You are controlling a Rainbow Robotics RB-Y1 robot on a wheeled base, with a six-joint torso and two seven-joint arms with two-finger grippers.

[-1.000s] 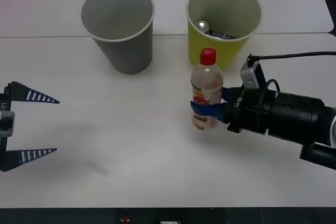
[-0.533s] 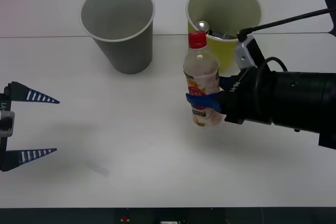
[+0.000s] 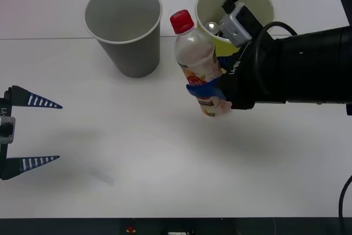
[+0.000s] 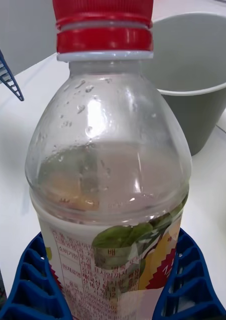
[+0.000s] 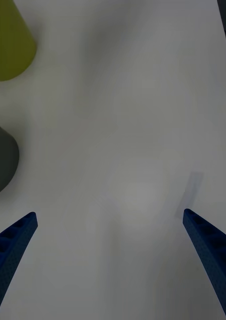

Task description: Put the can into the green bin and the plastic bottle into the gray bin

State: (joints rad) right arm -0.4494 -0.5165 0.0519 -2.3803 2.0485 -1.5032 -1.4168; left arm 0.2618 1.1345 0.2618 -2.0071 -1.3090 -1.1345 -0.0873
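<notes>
The plastic bottle (image 3: 198, 64) is held above the white table (image 3: 165, 158) by the right gripper (image 3: 208, 93), whose blue ribbed fingers (image 4: 188, 280) are clamped on either side of its labelled lower half. The bottle is clear, with a red screw cap (image 3: 182, 21), droplets clinging inside its shoulder, and a white-and-orange label printed with green leaves and small text. It is tilted, the cap leaning toward the gray bin (image 3: 124, 28) while the base points back toward the right arm. The bottle is seen between the two bins, in front of the green bin (image 3: 212, 12) and near the gray bin's rim. Inside the green bin, the can (image 3: 211, 25) is glimpsed as a shiny silver top against the pale wall. The left gripper (image 3: 16, 133) is parked high above the table's left edge, its fingers (image 5: 15, 240) spread wide with nothing between them.
</notes>
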